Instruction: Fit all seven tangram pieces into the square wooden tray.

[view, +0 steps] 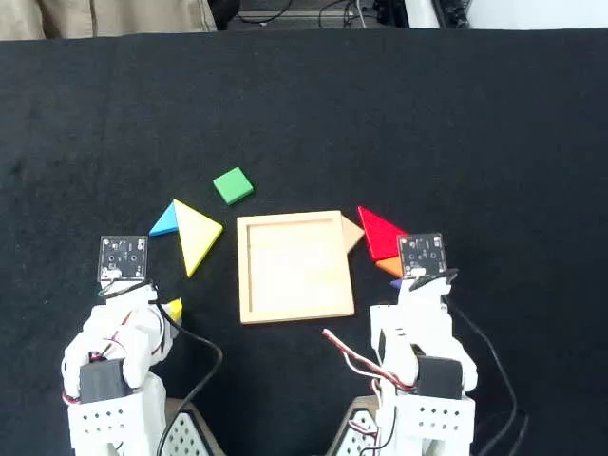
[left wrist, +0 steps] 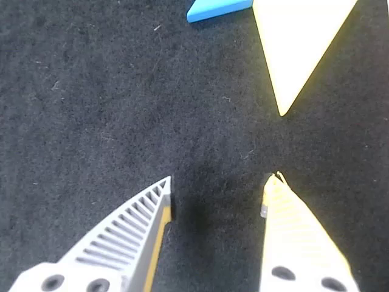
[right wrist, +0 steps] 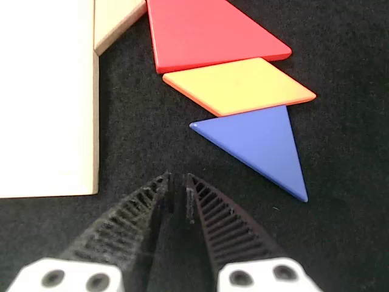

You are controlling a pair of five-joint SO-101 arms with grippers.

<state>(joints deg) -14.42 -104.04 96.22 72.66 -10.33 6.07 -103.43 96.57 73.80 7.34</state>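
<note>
Right claw [right wrist: 178,177] pressed together beside dark-blue triangle [right wrist: 261,144] (untouched), left claw [left wrist: 222,178] spread, yellow triangle [left wrist: 298,38] ahead

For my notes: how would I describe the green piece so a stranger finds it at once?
Find the wooden tray in the middle of the black table. Off its far left corner lies the green piece, alone on the cloth. Unlike the yellow triangle and blue triangle nearby, it is a square.

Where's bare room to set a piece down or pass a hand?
Free: cloth beyond the green square; inside the tray. Crowded: tray's right edge, where red triangle, orange piece and dark blue triangle sit by the right gripper.
</note>
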